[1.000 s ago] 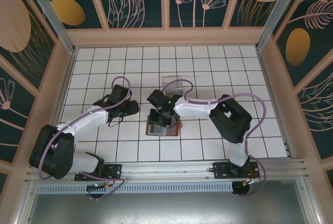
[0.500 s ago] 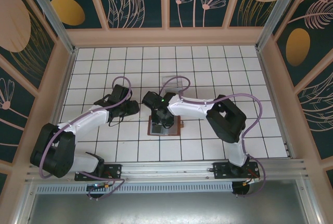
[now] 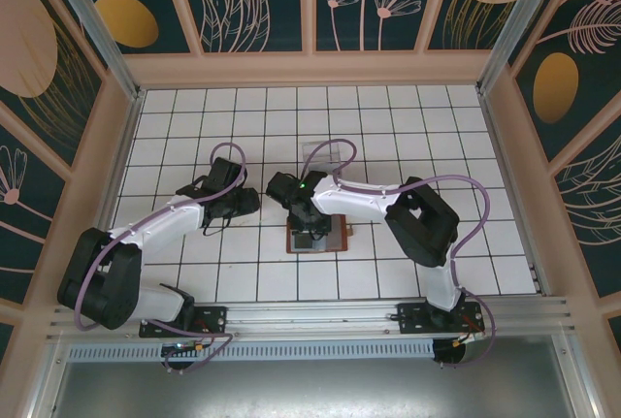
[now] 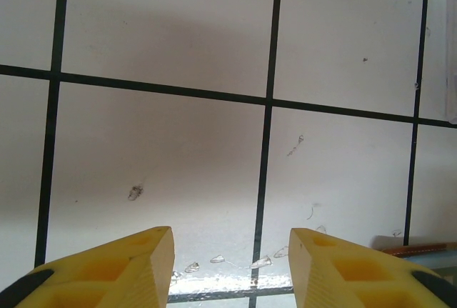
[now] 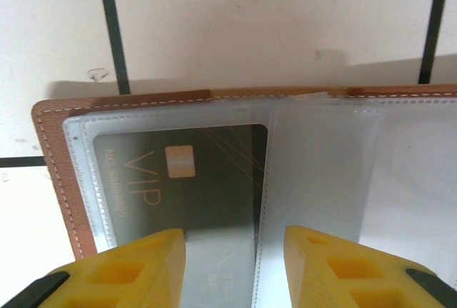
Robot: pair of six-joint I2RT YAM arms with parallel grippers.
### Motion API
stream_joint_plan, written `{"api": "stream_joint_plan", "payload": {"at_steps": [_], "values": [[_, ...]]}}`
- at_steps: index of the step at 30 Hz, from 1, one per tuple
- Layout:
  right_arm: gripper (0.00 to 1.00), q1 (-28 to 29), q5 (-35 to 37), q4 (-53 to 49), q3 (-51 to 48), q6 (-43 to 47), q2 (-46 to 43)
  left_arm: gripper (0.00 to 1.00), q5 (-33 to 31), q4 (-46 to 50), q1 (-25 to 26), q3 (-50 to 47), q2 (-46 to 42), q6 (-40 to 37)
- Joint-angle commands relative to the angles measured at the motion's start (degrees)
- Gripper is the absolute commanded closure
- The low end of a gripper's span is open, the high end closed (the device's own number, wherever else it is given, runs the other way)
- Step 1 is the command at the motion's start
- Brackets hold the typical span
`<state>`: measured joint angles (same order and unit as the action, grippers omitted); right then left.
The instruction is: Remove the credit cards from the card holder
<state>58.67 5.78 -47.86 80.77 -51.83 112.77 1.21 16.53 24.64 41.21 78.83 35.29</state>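
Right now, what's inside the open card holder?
A dark card marked VIP sits in a clear sleeve of the card holder. The frosted sleeve beside it hides whatever lies beneath.

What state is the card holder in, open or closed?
Open. The card holder lies spread flat on the tiled table, clear inner sleeves facing up, a dark VIP card inside one sleeve.

the surface (image 4: 164, 29) is white tile crossed by a black grid. the card holder (image 5: 53, 179) is brown leather with pale stitching and cloudy clear sleeves. the credit card (image 5: 186, 172) in it is dark olive-grey with gold "vip" lettering and a gold chip. both pairs of jaws are yellow. the walls (image 3: 262, 1) are dark teal with peach and orange plant motifs.
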Motion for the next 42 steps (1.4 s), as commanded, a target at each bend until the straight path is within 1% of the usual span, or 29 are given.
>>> {"api": "stream_joint_plan", "payload": {"at_steps": [1,13,23,26,34,37,42], "values": [[0.58,0.3,4.1,-4.2,0.8,-1.9,-2.0,0.53,0.7,-0.1,-0.2,1.9,0.7,-1.0],[0.58,-1.4,5.1,-3.9,-3.7,-1.9,-6.0,0.53,2.2,0.0,-0.2,2.8,1.6,-0.8],[0.59,-3.9,4.9,-1.2,-9.4,-0.1,-9.2,0.55,6.7,-0.5,0.4,3.2,3.2,-0.7],[0.59,-4.4,5.2,-0.4,-10.9,0.6,-9.3,0.55,7.4,-0.6,1.8,3.6,4.3,-0.2],[0.59,-5.8,7.4,-0.5,-13.2,2.4,-9.3,0.56,7.3,-1.8,8.3,4.5,6.9,3.0],[0.59,-6.1,9.7,-2.2,-12.9,2.8,-9.5,0.57,7.5,-2.5,10.2,4.3,7.4,4.4],[0.59,-6.4,12.4,-5.2,-11.2,3.9,-10.1,0.6,8.2,-3.3,11.8,3.6,7.8,6.2]]}}
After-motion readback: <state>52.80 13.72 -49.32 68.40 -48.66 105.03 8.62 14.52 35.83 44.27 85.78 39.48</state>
